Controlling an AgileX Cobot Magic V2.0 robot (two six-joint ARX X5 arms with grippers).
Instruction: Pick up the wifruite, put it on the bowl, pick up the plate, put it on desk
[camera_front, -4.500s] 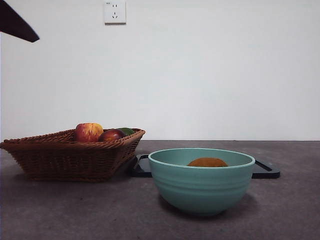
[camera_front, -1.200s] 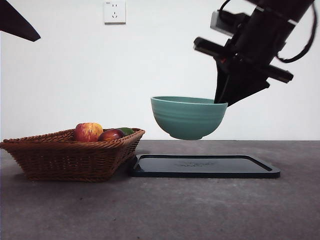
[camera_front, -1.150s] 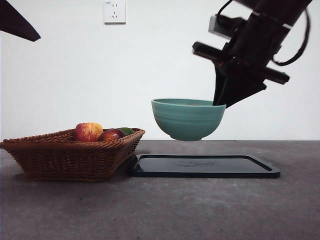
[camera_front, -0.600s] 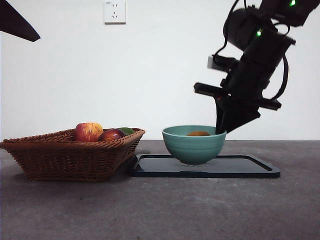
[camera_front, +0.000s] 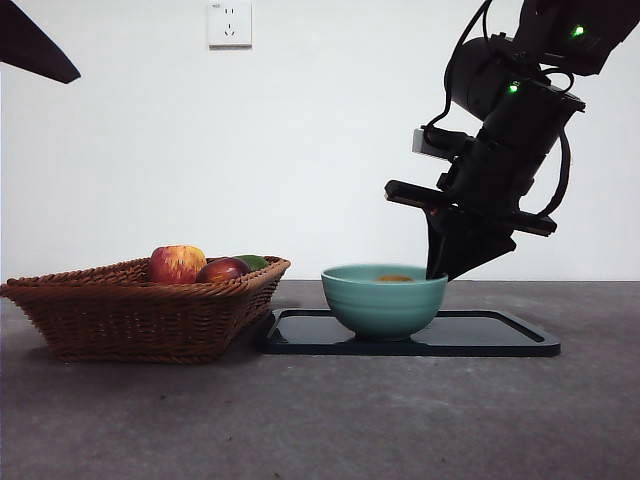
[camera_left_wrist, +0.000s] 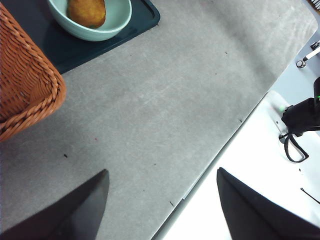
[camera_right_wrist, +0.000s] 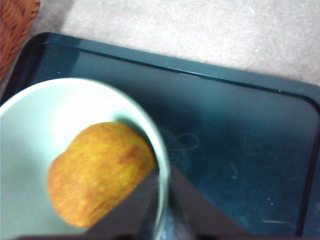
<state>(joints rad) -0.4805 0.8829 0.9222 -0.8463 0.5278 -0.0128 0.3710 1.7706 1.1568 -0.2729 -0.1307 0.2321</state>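
Wifruite in the teal bowl, bowl on the black tray

The olive-brown oval wifruite (camera_right_wrist: 100, 172) lies on its side inside the ridged teal-green bowl (camera_front: 384, 299), which stands upright on the glossy black tray (camera_front: 500, 338) resting on the grey-brown bench (camera_front: 330, 420).

A plain white wall (camera_front: 320, 150) carries 1 white socket (camera_front: 229, 23).

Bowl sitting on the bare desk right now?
No, the bowl sits on the black tray, with the right claw on its rim.
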